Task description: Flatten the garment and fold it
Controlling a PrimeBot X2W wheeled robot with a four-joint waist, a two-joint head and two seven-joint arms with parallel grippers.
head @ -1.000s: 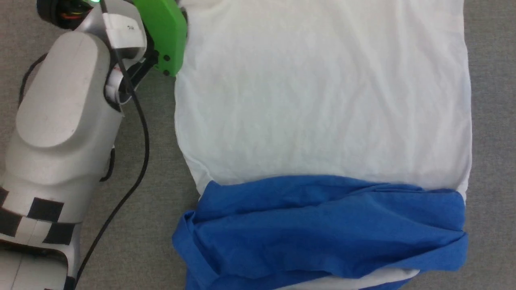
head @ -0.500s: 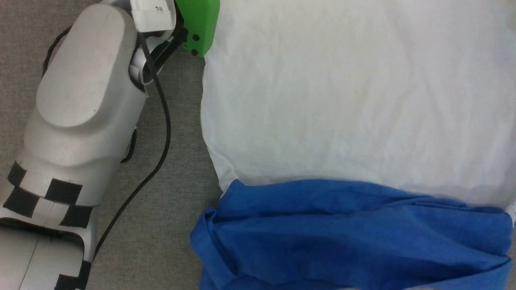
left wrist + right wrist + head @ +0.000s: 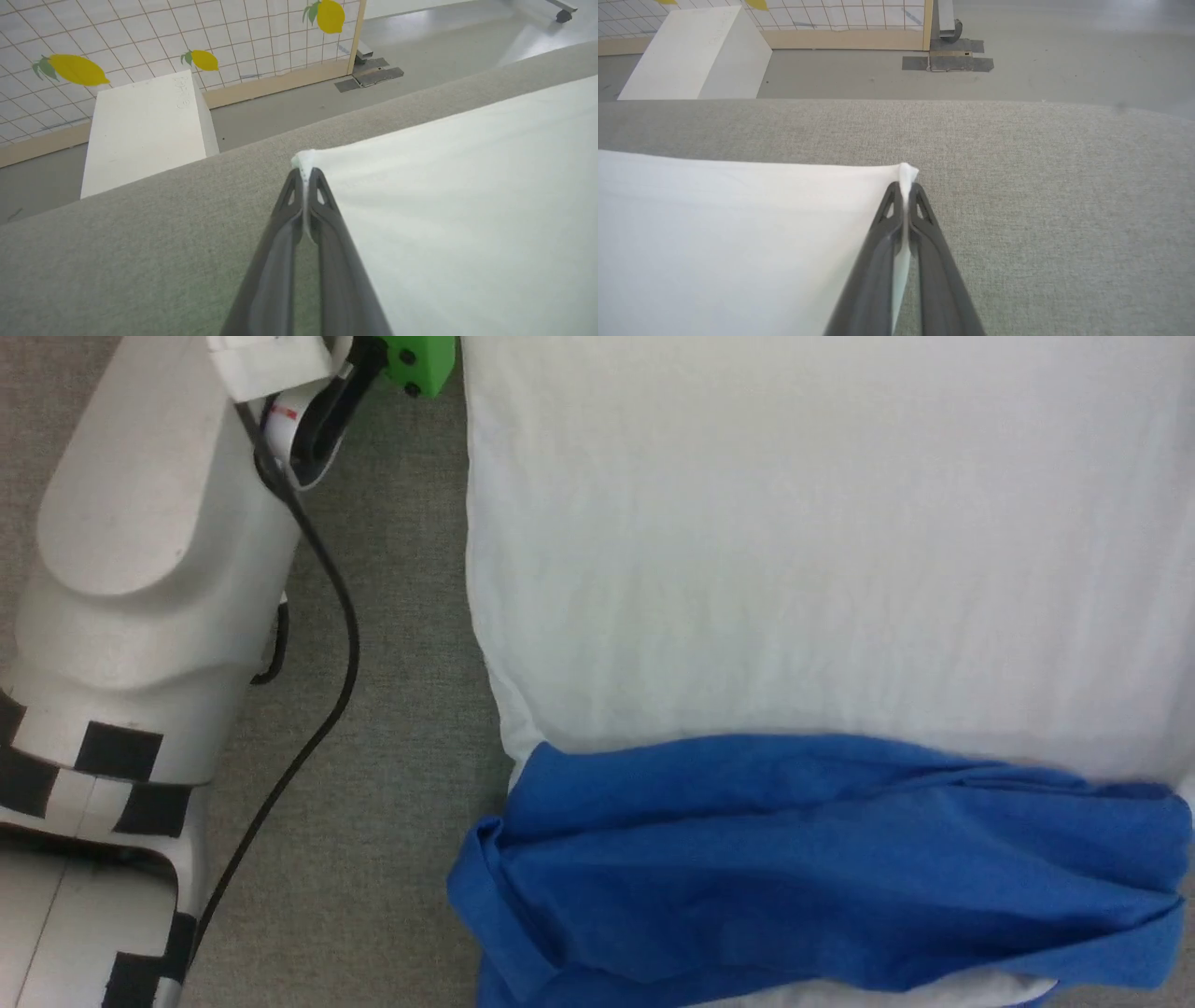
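The left gripper (image 3: 304, 175) is clenched on a corner of the shirt (image 3: 458, 196). In the left wrist view its two dark fingers meet at the tips with a thin strip of white hem pinched between them, and a small tuft pokes out past the ends. The right gripper (image 3: 905, 189) is clamped the same way on the opposite corner (white cloth runs down the slit between its fingers). From each pinch the white cloth spreads smooth over the grey fabric-covered table (image 3: 1041, 210). The edge between the two held corners runs straight, short of the table's far side.

In the head view the shirt's white body lies broad and nearly wrinkle-free across the middle and right. The blue sleeves (image 3: 803, 859) lie across its near end in a rumpled band, with a sliver of white showing under them at the bottom. The pale left forearm (image 3: 140, 523), marked with black checks, reaches up the left side. A green part (image 3: 425, 359) at its wrist sits by the shirt's left edge, and a black cable (image 3: 354, 635) hangs along the arm over bare table.

Beyond the table (in both wrist views) are a white box (image 3: 140, 126) on the grey floor (image 3: 444, 32) and a tiled panel (image 3: 140, 32) printed with lemons.
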